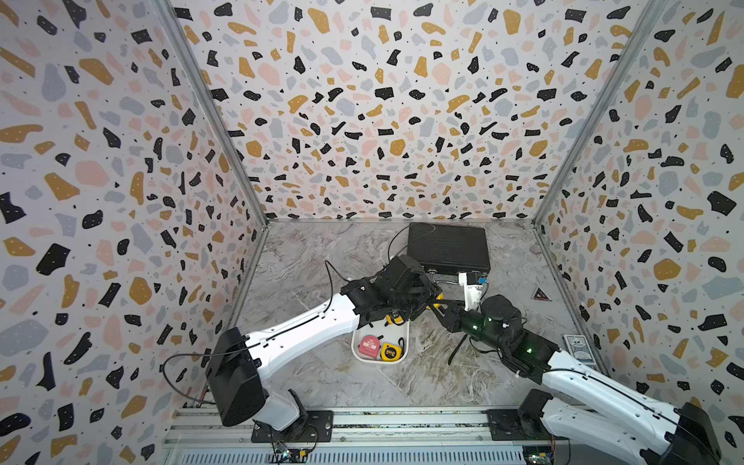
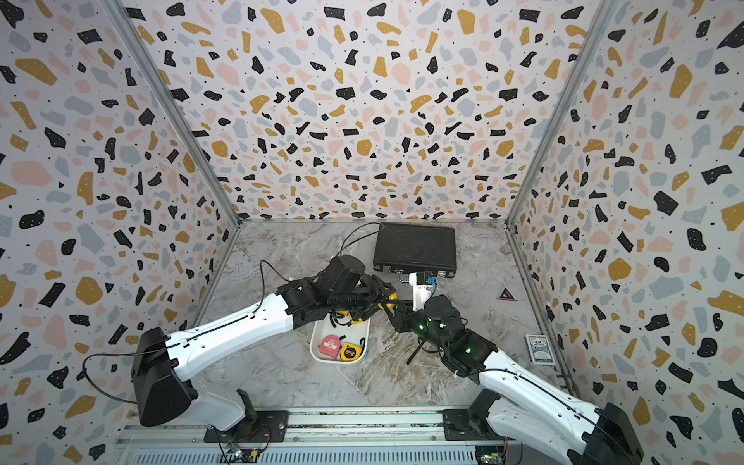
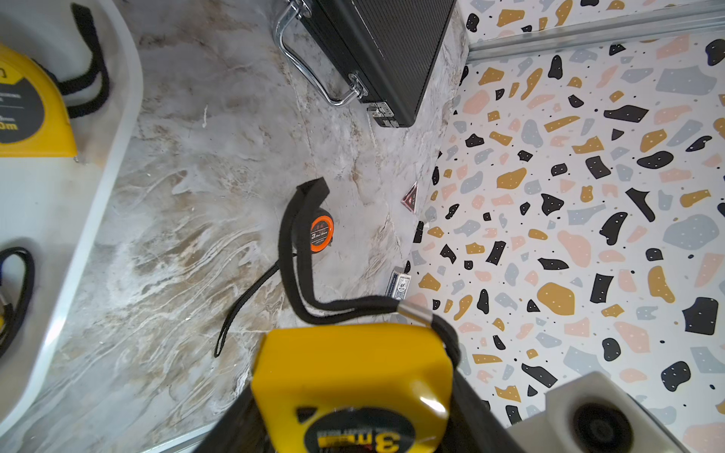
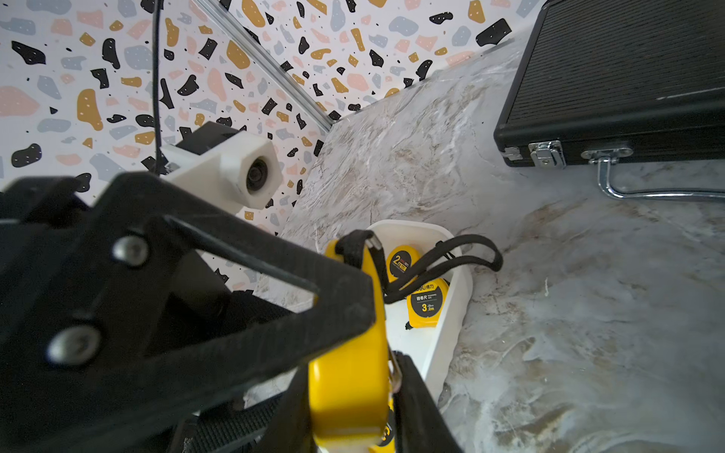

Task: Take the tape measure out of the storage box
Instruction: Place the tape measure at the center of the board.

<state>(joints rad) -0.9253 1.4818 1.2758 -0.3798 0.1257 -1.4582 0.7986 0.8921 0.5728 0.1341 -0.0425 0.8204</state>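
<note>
A yellow tape measure (image 1: 437,298) (image 2: 393,296) hangs above the table just off the right side of the storage box (image 1: 356,350) (image 2: 316,350), a shallow white tray. My left gripper (image 1: 431,296) (image 3: 353,396) is shut on its yellow case (image 3: 353,364). My right gripper (image 1: 439,306) (image 4: 353,404) meets it from the other side, with a black finger pressed on each face of the case (image 4: 349,376). Its black strap (image 4: 451,262) trails over the tray (image 4: 451,313). A pink tape measure (image 1: 369,346) and three yellow ones (image 1: 391,352) (image 4: 425,306) lie in the tray.
A black ribbed briefcase (image 1: 447,247) with a chrome handle (image 3: 310,66) lies at the back. An orange and black tape measure (image 3: 319,233) sits on the marble table right of the tray. A card deck (image 1: 579,348) and a small red triangle (image 1: 540,294) lie by the right wall.
</note>
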